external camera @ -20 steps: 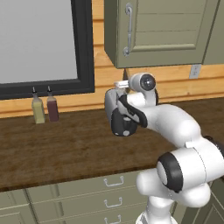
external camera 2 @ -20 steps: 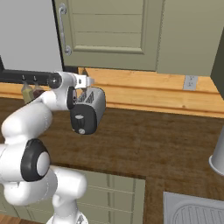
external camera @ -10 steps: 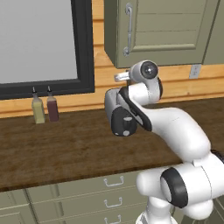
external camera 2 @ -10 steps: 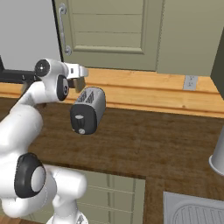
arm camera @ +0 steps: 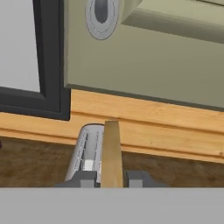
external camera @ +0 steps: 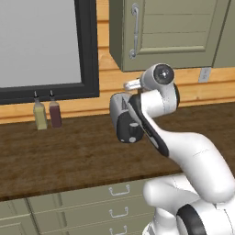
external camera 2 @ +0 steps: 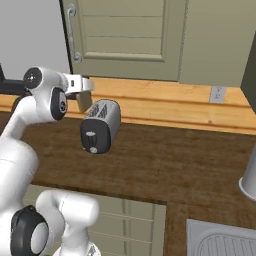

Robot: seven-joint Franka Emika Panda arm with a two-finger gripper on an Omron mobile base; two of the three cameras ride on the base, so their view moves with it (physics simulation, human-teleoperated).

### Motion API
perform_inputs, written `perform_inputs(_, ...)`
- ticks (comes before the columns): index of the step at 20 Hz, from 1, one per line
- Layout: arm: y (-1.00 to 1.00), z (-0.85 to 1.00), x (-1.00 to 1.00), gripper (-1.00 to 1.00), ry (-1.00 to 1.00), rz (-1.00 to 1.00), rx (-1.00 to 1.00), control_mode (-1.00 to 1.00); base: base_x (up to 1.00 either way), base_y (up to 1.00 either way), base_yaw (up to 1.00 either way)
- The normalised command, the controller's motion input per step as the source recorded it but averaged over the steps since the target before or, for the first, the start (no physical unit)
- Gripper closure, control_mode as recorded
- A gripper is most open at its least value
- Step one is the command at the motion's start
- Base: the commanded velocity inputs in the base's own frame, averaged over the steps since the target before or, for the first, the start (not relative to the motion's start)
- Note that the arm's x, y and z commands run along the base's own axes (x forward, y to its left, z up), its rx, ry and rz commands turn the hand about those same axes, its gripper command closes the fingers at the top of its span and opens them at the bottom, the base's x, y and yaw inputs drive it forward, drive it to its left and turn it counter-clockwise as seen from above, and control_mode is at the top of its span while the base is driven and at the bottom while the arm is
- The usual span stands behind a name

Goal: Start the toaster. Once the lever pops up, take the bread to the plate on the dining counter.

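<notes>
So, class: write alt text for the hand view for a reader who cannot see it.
The gripper is shut on the bread, a tan slice seen edge-on, above the chrome toaster on the dark wooden worktop. Behind are a wood-panelled wall and a pale green cabinet.

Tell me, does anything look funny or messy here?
Nothing looks messy. The hand holds the bread on edge, lifted above the toaster. The two bottles stand upright on the worktop.

arm hides right half of toaster point(external camera: 125, 123) in left base view, bread point(arm camera: 112, 154) bottom cut by hand view's lower band, grey container point(external camera 2: 248, 176) clipped at right edge
</notes>
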Motion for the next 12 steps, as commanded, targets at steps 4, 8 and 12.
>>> perform_inputs(4, 0.23, 0.25, -1.0, 1.0, 0.0, 0.0, -0.06, -1.0, 0.0, 0.0, 0.0)
perform_inputs(8, 0.36, 0.16, -1.0, 1.0, 0.0, 0.0, -0.04, -1.0, 0.0, 0.0, 0.0)
perform_inputs(12, 0.11, 0.13, -1.0, 1.0, 0.0, 0.0, 0.0, -1.0, 0.0, 0.0, 0.0)
